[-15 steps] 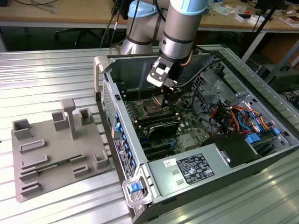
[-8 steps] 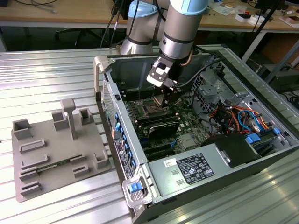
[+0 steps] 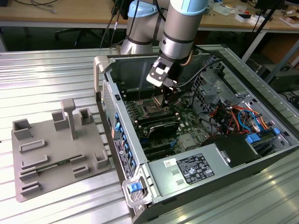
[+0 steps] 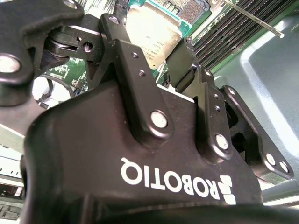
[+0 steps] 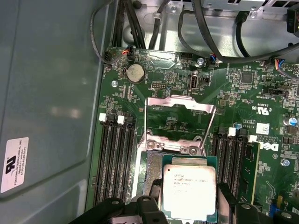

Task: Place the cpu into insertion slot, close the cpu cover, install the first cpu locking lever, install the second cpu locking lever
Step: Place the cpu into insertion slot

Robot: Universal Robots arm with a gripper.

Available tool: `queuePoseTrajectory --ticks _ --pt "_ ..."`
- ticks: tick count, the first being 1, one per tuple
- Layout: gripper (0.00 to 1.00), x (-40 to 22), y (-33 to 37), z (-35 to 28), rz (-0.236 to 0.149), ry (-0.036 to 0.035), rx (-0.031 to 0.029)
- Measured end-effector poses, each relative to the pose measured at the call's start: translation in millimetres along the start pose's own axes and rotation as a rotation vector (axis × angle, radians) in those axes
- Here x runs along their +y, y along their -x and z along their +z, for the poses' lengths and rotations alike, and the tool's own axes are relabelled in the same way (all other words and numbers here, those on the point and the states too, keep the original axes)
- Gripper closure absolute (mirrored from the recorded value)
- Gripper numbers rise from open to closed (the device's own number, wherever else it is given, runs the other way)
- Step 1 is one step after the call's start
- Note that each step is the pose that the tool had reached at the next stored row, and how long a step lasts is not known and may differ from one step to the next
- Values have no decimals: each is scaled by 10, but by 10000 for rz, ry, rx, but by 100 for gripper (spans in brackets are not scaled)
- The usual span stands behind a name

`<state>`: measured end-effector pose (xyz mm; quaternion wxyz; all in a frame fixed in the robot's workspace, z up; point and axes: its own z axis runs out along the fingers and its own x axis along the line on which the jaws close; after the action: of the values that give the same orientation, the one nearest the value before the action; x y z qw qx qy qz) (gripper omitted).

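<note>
cpu point(image 5: 189, 191): silver-topped square chip with a green edge, clamped between the gripper's fingers in both wrist views point(image 4: 150, 33); it hangs over the motherboard, overlapping one side of the insertion slot, not seated.
fixture tray point(image 3: 56, 154): grey moulded holder at the exterior view's left, lying on the table.
table point(image 3: 46, 79): ribbed metal surface bearing tray and case.
computer case point(image 3: 117, 126): open-sided, lying flat, just beside the tray.
insertion slot point(image 5: 150, 170): dark socket with a silvery rim, partly hidden under the cpu; in the exterior view point(image 3: 152, 110) it lies just beside the gripper.
cpu cover point(image 5: 180, 103): silvery frame swung open away from the slot, motherboard showing through its cut-out.
gripper point(image 3: 167, 99): lowered into the case, clenched on the cpu at two opposite edges; black fingers point(image 4: 128, 65) flank the chip.
arm point(image 3: 180, 28): grey with blue caps, reaching down into the case.
memory slots point(image 5: 117, 158): long black rows on both sides of the slot.
power supply point(image 3: 161, 179): grey box at the case's near end.
cables point(image 3: 238, 116): red, orange and blue bundle toward the exterior view's right.
</note>
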<state>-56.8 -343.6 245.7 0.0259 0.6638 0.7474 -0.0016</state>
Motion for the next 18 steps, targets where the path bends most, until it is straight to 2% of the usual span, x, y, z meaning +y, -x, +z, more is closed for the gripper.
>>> queuePoseTrajectory --ticks 18 --pt "45 0 0 0 92 -4 -11"
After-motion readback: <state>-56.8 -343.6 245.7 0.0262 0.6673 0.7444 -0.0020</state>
